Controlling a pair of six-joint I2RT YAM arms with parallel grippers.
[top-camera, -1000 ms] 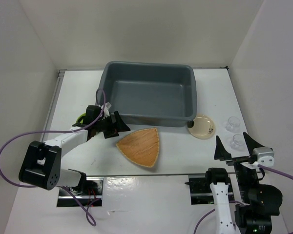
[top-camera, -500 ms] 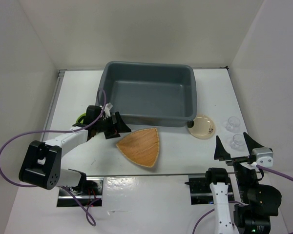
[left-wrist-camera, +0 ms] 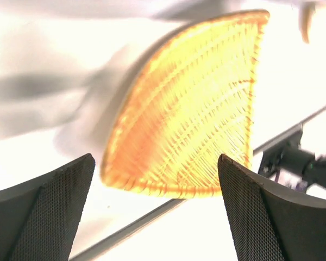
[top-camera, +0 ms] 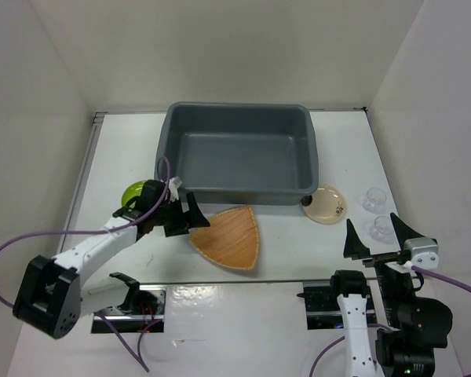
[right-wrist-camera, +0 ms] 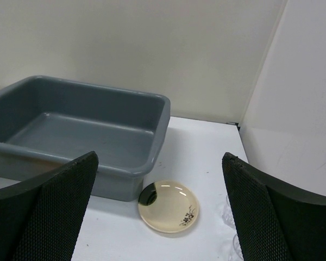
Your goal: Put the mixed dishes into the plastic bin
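Left arm swung forward from the plastic bin: its left hand has left the bin's front-left corner and now sits just beside the tan wooden plate, uncovering the lime-green plate left of the bin. The left hand is spread wide and empty, the wooden plate framed between its fingers in the wrist view. The right hand, also spread and empty, waits front-right of the bin, near the cream plate and two clear cups. All the dishes lie on the worktop outside the bin, which holds nothing. Judged: the wooden plate is the first target; its thin rim may resist pinching.
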